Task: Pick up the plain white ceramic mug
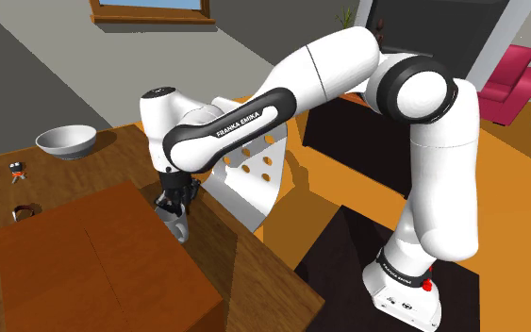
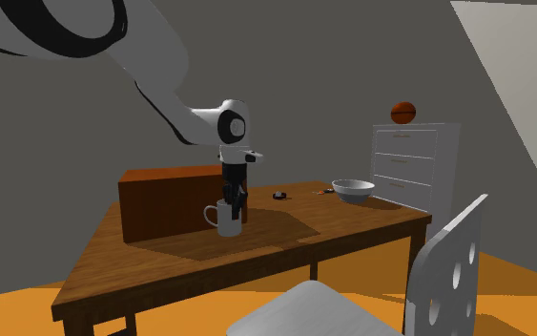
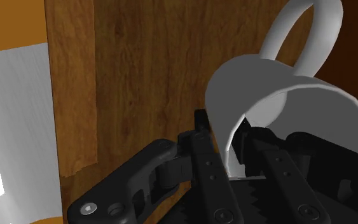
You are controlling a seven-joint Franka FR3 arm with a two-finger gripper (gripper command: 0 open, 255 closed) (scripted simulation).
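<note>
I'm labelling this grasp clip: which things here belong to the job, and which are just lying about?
Job: mug, gripper.
Lying about: bowl, brown box, chair, ball, drawers.

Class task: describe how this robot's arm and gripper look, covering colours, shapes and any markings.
The arm is built of rounded white links with dark joints. One black band carries white FRANKA EMIKA lettering. A small red part sits near its base. The gripper is all black, and its fingers are flat, screwed bars with toothed edges.
</note>
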